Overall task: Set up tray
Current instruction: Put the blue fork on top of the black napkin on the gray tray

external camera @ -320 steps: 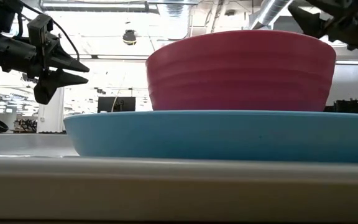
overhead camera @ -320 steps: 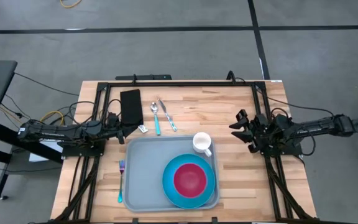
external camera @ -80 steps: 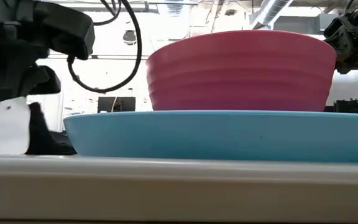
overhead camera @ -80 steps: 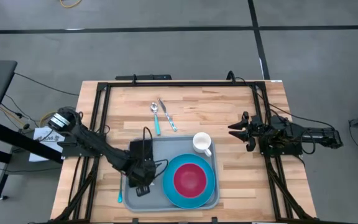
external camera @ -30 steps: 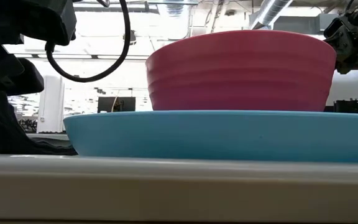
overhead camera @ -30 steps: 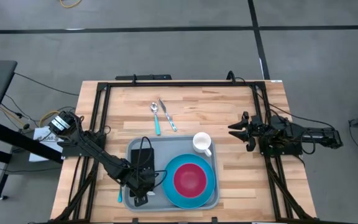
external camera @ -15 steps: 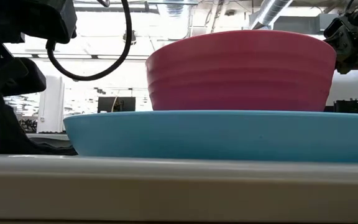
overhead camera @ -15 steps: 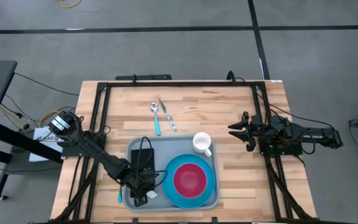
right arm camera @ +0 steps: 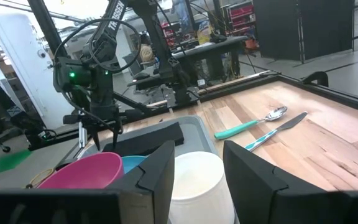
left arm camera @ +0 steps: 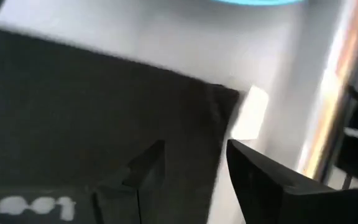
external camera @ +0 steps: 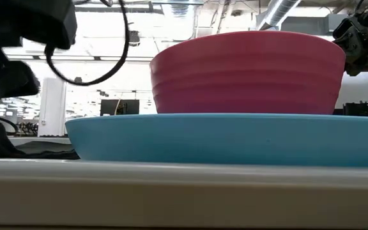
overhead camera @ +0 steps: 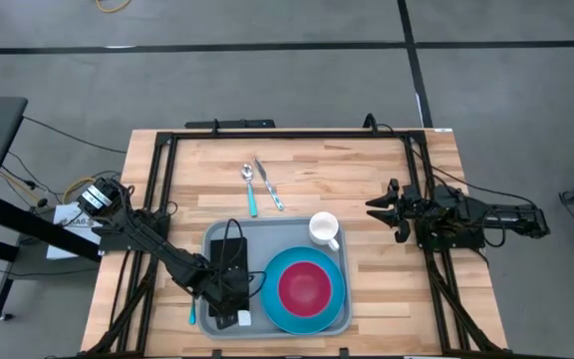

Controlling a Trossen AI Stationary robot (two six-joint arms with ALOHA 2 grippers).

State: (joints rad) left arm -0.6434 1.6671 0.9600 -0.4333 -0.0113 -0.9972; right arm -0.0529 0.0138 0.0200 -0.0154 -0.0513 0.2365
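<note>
The tray (overhead camera: 217, 242) sits at the table's front centre, holding a blue plate (overhead camera: 273, 299) with a pink bowl (overhead camera: 306, 286), a white mug (overhead camera: 324, 228) and a black cloth (overhead camera: 227, 267) along its left side. Left gripper (overhead camera: 226, 315) is low over the cloth's near end, fingers apart with nothing between them. Right gripper (overhead camera: 380, 206) waits off the tray's right, fingers open. Spoon (overhead camera: 250, 189) and knife (overhead camera: 268, 183) lie behind the tray, fork (overhead camera: 193, 299) just left of it

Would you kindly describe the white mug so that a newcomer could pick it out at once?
Start at the tray, the large grey-blue rectangle on the wooden table. The white mug stands in the tray's corner nearest the idle right gripper, just beyond the blue plate holding the pink bowl. It alone is white and has a handle.
</note>
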